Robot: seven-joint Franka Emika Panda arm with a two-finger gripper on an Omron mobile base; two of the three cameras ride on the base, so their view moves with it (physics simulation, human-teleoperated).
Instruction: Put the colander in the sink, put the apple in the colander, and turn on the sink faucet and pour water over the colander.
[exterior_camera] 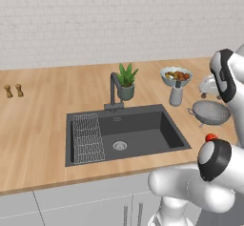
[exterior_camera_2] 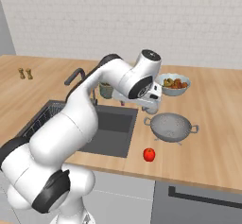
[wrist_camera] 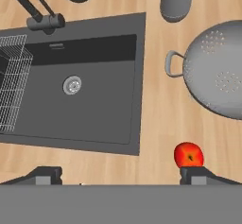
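1. The silver-grey perforated metal colander (wrist_camera: 215, 69) stands on the wooden counter (wrist_camera: 156, 124), at three o'clock from the dark grey rectangular sink (wrist_camera: 94, 86); step one is not yet done.
2. The small red apple (wrist_camera: 189, 154) lies at six o'clock from the colander, apart.
3. The two-finger gripper (wrist_camera: 120, 176) hovers above, fingers spread and empty; it must shift toward the colander's rim.
4. The basin is open beside its wire rack (wrist_camera: 12, 83).

The sink (wrist_camera: 94, 100) is open in the middle, with a rack (wrist_camera: 12, 83) on one side. The colander (exterior_camera: 209, 112) sits between a grey jar (exterior_camera: 176, 96) and the apple (exterior_camera_2: 149, 154).
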